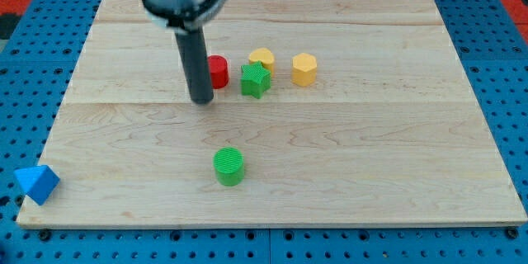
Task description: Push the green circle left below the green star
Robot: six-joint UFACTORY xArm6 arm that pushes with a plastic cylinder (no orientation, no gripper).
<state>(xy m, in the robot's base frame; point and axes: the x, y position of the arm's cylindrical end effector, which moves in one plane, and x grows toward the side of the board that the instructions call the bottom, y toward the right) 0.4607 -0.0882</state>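
Beside red block (218, 72): my tip (201, 99); green circle (229, 167) below green star (255, 80).

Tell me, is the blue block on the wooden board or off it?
Partly off. The blue triangle block sits at the wooden board's bottom-left corner, overhanging its edge.

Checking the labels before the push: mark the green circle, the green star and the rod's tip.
green circle (228, 165), camera view, on its round top face.
green star (256, 79), camera view, on its ridged top.
my tip (201, 99), camera view, the rod's very end, left of the red block (219, 72).
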